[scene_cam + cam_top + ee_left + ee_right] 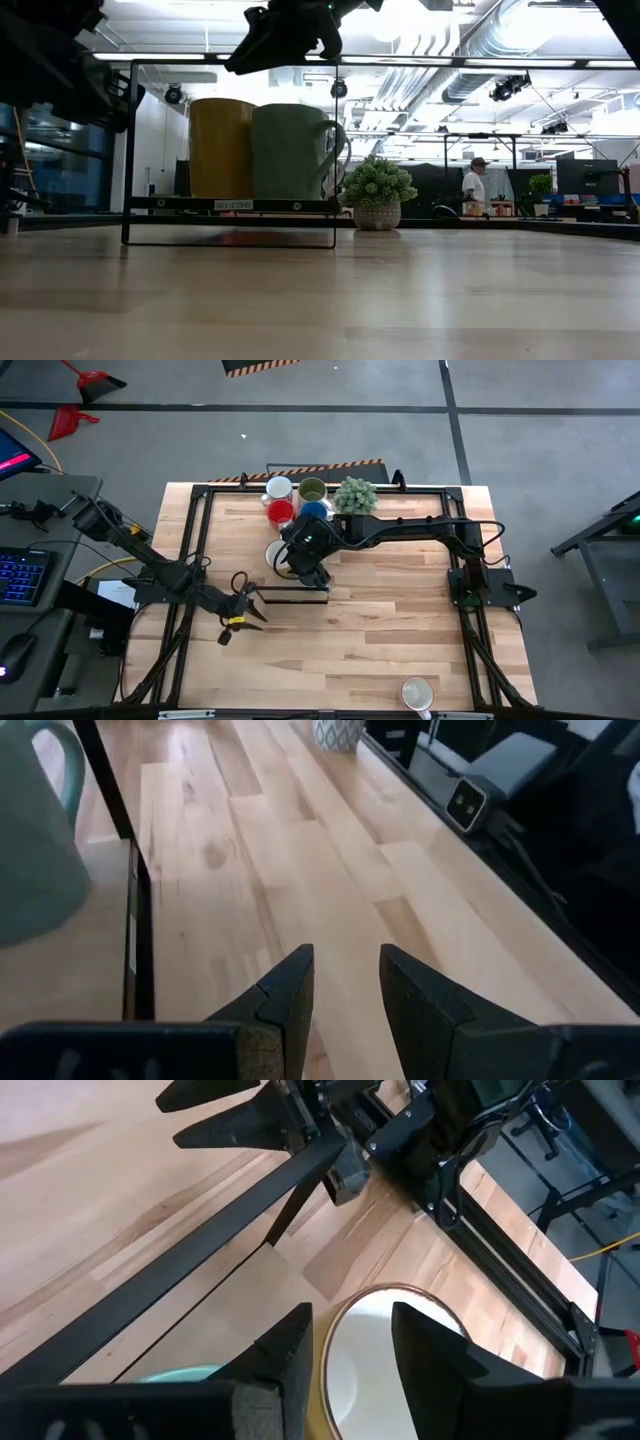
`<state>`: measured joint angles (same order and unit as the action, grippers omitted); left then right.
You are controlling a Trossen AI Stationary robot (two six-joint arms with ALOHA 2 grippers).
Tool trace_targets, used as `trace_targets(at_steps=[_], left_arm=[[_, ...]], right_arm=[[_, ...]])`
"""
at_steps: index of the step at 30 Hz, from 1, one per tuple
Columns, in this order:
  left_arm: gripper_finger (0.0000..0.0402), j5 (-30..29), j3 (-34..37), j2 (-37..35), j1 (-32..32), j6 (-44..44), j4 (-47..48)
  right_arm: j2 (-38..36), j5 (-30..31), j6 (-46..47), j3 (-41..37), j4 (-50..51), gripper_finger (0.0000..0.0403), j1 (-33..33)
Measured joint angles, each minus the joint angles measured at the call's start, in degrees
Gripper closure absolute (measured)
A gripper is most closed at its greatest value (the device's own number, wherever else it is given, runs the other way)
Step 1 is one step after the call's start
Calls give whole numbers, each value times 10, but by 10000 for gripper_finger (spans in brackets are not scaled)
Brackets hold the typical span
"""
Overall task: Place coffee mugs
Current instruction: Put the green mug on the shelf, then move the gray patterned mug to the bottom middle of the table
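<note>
While mugs (281, 500) cluster nearby, right end effector (347, 1342) straddles one rim.

I see a light wood table (380, 650) w/ a black frame round its edge. Landmark = the small potted plant (355, 494), sitting on the boards at the far edge. Just left of the plant: a cluster of mugs, white (278, 488), olive (312, 489), red (280, 513), blue (314, 511). Nearer me from the plant, a black wire rack (295, 595) stands on the wood. Well apart from the plant, at the near edge, one lone white mug (416, 693).
</note>
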<state>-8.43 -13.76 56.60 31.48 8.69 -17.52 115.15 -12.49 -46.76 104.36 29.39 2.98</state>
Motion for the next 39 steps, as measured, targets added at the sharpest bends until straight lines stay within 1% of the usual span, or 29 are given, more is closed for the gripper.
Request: trace_targets(at_steps=[4, 8, 16, 20, 23, 26, 29, 31, 33, 36, 37, 39], left_arm=[[296, 31, 0, 0, -15, 9, 0], [296, 56, 0, 0, -12, 38, 22], [296, 58, -1, -11, -16, 87, 95], [296, 67, -1, -45, -19, 142, 168], [296, 98, -1, -80, -18, 188, 214], [296, 145, -1, -122, -16, 196, 267], [296, 154, -1, -170, -6, 196, 327], [296, 150, -1, -204, 3, 183, 355], [296, 134, -1, -237, 14, 141, 368], [296, 107, -1, -288, 34, 70, 397], [296, 100, -1, -302, 43, 66, 402], [296, 76, 2, -332, 60, 73, 403]], right_arm=[[0, 0, -2, 0, 1, 286, 0], [0, 0, -2, 0, 4, 286, 3], [0, -11, -2, 0, 4, 286, 16], [-1, -8, -2, 0, 22, 286, 16], [-15, 19, -2, -1, 62, 286, 16], [-43, 48, 3, -1, 115, 286, 16], [-76, 51, 35, -1, 167, 286, 17], [-100, 38, 68, -1, 209, 286, 18], [-122, 8, 110, -1, 259, 286, 22], [-153, -70, 180, -8, 341, 286, 34], [-165, -99, 185, -20, 358, 286, 39], [-193, -151, 174, -57, 355, 286, 45]])
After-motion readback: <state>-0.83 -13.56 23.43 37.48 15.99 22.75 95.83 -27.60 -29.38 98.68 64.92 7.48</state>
